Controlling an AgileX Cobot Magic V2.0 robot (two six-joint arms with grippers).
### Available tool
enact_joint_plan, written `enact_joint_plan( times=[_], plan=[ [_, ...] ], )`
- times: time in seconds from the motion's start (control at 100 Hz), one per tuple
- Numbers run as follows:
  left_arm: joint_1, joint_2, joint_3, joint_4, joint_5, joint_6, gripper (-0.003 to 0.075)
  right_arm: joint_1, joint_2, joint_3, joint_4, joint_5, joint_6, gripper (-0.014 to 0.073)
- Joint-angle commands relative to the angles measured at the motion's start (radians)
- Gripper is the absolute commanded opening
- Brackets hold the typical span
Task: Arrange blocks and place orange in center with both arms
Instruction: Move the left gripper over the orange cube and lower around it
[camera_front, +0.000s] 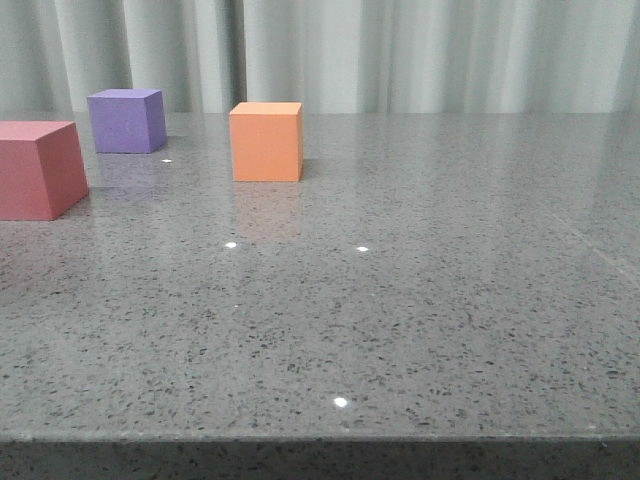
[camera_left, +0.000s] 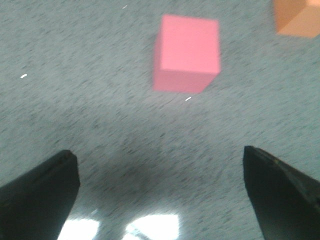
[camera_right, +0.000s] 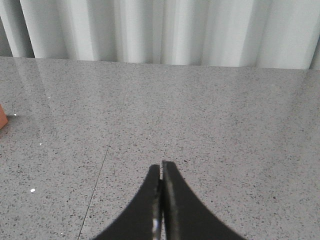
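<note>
In the front view three cubes stand on the grey speckled table: the red-pink cube (camera_front: 38, 168) at the left edge, the purple cube (camera_front: 126, 120) behind it, and the orange cube (camera_front: 266, 141) right of both. No gripper shows in the front view. My left gripper (camera_left: 160, 160) is open and empty above bare table, with the red-pink cube (camera_left: 187, 52) ahead of it and the orange cube (camera_left: 297, 17) at the frame corner. My right gripper (camera_right: 161, 167) is shut and empty over bare table; a sliver of the orange cube (camera_right: 2, 116) shows at the frame edge.
Pale curtains (camera_front: 400, 50) hang behind the table's far edge. The table's front edge (camera_front: 320, 438) runs across the bottom of the front view. A thin seam line (camera_right: 97, 185) crosses the table surface beside the right gripper.
</note>
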Motion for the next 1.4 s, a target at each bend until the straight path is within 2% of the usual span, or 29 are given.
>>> enact_joint_plan(
  times=[0.0,0.11,0.35,0.59,0.75,0.86,1.05,1.16,1.39],
  plan=[
    [-0.004,-0.006,-0.033,-0.123,-0.111,0.023,0.0659,-0.006,0.003,-0.025,-0.019,-0.067,-0.001,-0.0068],
    [-0.037,-0.006,-0.035,-0.167,-0.187,0.023,0.0652,-0.006,0.003,-0.025,-0.019,-0.067,-0.001,-0.0068],
    [-0.2,0.113,-0.163,-0.147,-0.2,-0.036,0.065,-0.006,0.003,-0.025,-0.019,-0.067,-0.001,-0.0068],
    [-0.436,0.346,-0.36,0.138,-0.2,-0.25,0.065,-0.006,0.003,-0.025,-0.019,-0.067,-0.001,-0.0068],
    [-0.558,0.515,-0.508,0.263,-0.2,-0.369,0.065,-0.006,0.003,-0.025,-0.019,-0.067,-0.001,-0.0068],
    [-0.605,0.617,-0.614,0.329,-0.179,-0.426,0.065,-0.006,0.003,-0.025,-0.019,-0.067,-0.001,-0.0068],
    [-0.665,0.805,-0.829,0.474,-0.064,-0.508,0.065,-0.006,0.003,-0.025,-0.019,-0.067,-0.001,-0.0068],
    [-0.677,0.889,-0.931,0.517,-0.015,-0.511,0.065,-0.006,0.003,-0.025,-0.019,-0.067,-0.001,-0.0068],
    [-0.675,0.99,-1.025,0.614,0.045,-0.585,0.065,-0.006,0.003,-0.025,-0.019,-0.067,-0.001,-0.0068]
  ],
)
